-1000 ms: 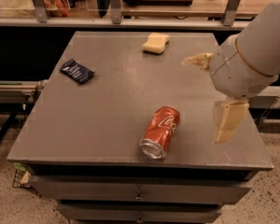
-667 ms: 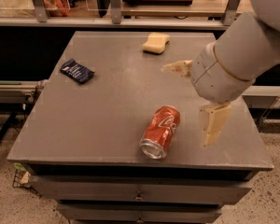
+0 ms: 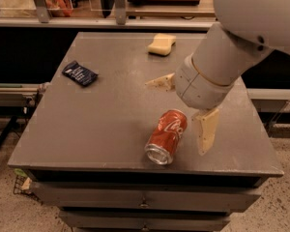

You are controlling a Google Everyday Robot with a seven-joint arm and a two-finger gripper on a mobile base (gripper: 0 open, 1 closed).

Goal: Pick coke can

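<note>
Red coke can [image 3: 166, 135] lies sideways near gripper [image 3: 175, 118].

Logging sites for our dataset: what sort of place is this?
Probably a robot test lab: a grey drawer cabinet holds a can, packet and sponge, and the gripper hangs open over the can.

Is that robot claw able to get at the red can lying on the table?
Probably yes. The gripper hangs open right beside the coke can, nothing lies between them, and the blue packet and yellow sponge sit well away.
</note>
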